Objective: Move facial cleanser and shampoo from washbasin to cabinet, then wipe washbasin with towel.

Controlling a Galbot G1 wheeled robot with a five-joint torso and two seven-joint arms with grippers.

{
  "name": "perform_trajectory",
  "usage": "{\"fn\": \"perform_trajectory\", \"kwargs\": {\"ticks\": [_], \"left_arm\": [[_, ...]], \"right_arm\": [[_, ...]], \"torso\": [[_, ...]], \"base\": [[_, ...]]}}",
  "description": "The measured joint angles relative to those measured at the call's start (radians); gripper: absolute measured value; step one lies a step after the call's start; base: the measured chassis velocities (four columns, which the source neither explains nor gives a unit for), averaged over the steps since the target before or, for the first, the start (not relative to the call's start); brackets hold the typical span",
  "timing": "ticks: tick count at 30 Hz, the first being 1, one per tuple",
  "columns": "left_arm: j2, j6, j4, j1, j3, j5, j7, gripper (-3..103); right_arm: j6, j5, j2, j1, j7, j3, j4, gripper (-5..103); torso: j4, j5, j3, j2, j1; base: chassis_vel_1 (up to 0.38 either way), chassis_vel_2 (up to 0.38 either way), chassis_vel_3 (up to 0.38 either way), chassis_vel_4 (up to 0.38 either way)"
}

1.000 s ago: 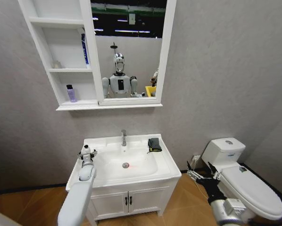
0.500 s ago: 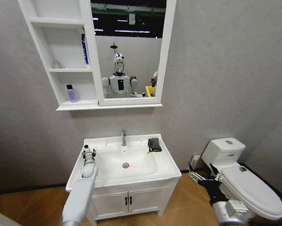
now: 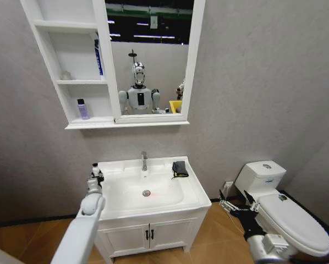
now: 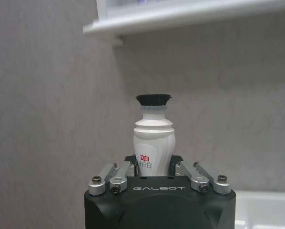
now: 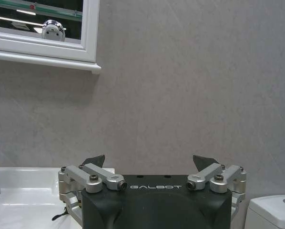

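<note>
- Grey wall behind; washbasin (image 3: 195, 193) rim bare except the towel (image 3: 180, 168) right of the tap (image 3: 144, 160).
- Left gripper (image 3: 96, 172) clamps a white bottle (image 4: 153, 142) upright at the basin's left edge, below the cabinet (image 3: 76, 71).
- Right gripper (image 5: 151, 163) spread wide, holding nothing, between basin and toilet (image 3: 285, 214).

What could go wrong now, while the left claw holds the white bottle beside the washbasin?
The left claw grips the white bottle around its middle; it may tip or slip while lifting. The cabinet shelves already hold a purple bottle and a blue tube; placing there may knock them.
</note>
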Motion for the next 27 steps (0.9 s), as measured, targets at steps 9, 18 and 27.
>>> {"fn": "perform_trajectory", "kwargs": {"ticks": [9, 18, 27], "left_arm": [[0.382, 0.298, -0.444, -0.114, -0.008, -0.585, -0.169, 30], [0.505, 0.340, -0.304, -0.566, 0.163, -0.793, -0.166, 30], [0.419, 0.325, -0.014, -0.946, 0.428, -0.809, -0.107, 30]], "right_arm": [[-0.013, -0.009, 0.002, 0.018, -0.003, -0.019, -0.006, 100], [-0.017, -0.009, 0.000, 0.003, -0.004, -0.016, 0.018, 100], [-0.009, -0.005, 0.006, -0.022, -0.004, 0.003, 0.036, 100]], "torso": [[-0.0006, 0.0004, 0.000, 0.000, 0.000], [-0.0006, 0.0003, 0.000, 0.000, 0.000], [-0.0005, 0.0002, 0.000, 0.000, 0.000]], "base": [[0.000, 0.000, 0.000, 0.000], [0.000, 0.000, 0.000, 0.000], [0.000, 0.000, 0.000, 0.000]]}}
